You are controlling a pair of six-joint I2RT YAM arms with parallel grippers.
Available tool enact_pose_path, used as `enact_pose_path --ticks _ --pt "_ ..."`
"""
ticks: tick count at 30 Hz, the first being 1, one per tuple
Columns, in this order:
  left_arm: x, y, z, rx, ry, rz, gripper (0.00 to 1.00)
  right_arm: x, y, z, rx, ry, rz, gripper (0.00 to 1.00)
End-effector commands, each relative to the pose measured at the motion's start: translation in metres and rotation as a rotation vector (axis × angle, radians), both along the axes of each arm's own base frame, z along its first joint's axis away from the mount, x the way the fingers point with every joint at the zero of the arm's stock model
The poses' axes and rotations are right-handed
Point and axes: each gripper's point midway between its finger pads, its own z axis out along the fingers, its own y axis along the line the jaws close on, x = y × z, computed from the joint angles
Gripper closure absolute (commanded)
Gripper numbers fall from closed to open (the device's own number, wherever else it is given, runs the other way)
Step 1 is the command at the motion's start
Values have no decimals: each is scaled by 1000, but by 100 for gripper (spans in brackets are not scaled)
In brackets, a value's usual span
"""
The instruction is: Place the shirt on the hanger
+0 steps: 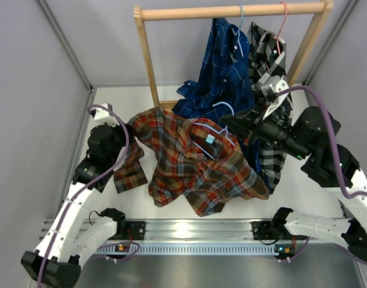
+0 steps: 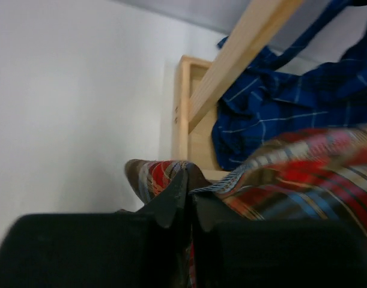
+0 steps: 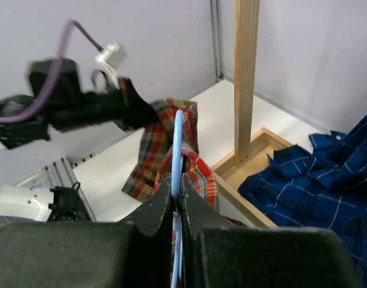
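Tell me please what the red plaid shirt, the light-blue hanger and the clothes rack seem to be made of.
Shirt: soft woven cloth, perhaps cotton flannel, matte; it crumples in loose folds.
Hanger: thin stiff wire, probably metal with a smooth light-blue coating, though plastic is possible.
Rack: pale bare wood, matte; straight bars in a natural tan colour.
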Motion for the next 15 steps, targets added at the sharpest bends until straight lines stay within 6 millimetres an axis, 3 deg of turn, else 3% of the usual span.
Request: enact_pose_path --ticks 1,2,3,5,6,8,9,10,11,13,14,15 --pt "-19 -14 95 -14 -266 -144 81 2 6 28 44 -59 12 100" --pt "-22 -13 91 14 -225 -149 68 3 7 28 42 -58 14 100" --pt "-25 -4 113 38 -246 -116 61 2 7 33 49 -64 15 100" --pt "-25 7 118 83 -208 -71 36 2 6 36 58 -67 12 100" --pt "-25 11 110 126 -155 -60 22 0 4 38 63 -71 14 100" --pt "-31 -2 133 135 -202 -152 2 -3 1 41 70 -77 17 100" --pt "-35 -17 145 155 -256 -254 2 -4 2 39 67 -76 24 100" --pt "-52 -54 155 122 -309 -486 2 -6 2 39 62 -83 33 100" --pt "-63 -74 162 118 -349 -625 2 -11 0 40 66 -93 50 100" --pt "-84 -114 166 135 -413 -932 2 -17 -1 36 59 -96 70 100" --pt "-123 -137 172 120 -473 -1217 2 -27 -5 37 64 -113 101 100" --pt "-135 -143 171 179 -547 -1341 2 -31 -7 34 60 -115 116 100"
